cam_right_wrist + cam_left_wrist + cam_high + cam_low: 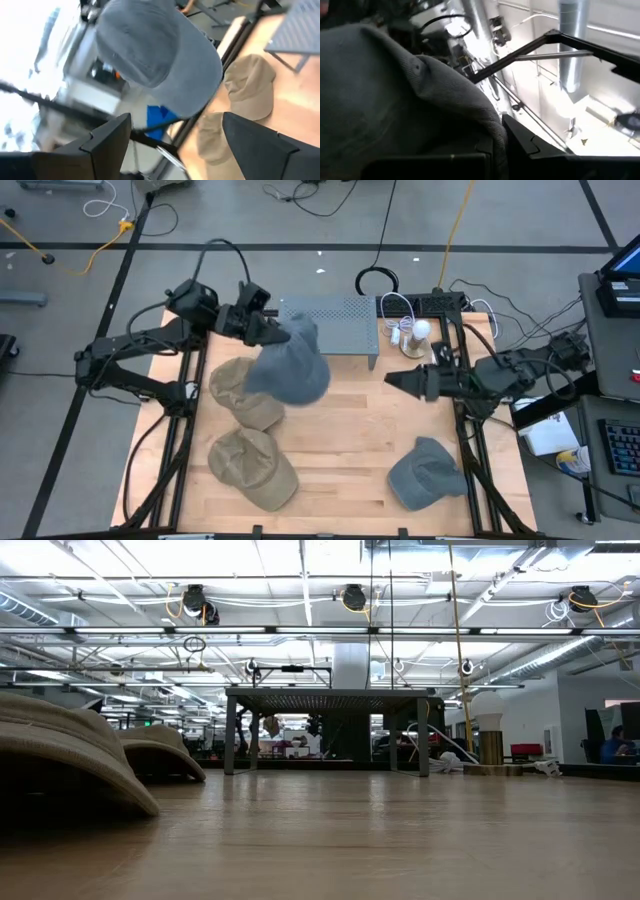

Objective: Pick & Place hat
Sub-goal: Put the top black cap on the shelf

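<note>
Nearest the lens in the low view: tan hat (60,755) lying on the counter (400,840), a second tan hat (160,752) just behind it.

Left gripper (268,330) closed on the grey hat (288,365), holding it in the air just in front of the grey rack (330,320). The lifted hat hangs over the tan hat (243,392) at the counter's left. I judge the pick done and the place still to come.

The nearer tan hat (252,468) lies at the near-left. Another grey hat (425,473) lies near-right, not yet picked.

Right gripper (400,379) wide open, empty, at the right edge, pointing toward the lifted hat.

Room: bare wood through the centre, between the hats and the right arm. Frame rails run along both side edges. Cables and a small white item (421,331) crowd the far-right corner beside the rack; I'd steer clear there.
</note>
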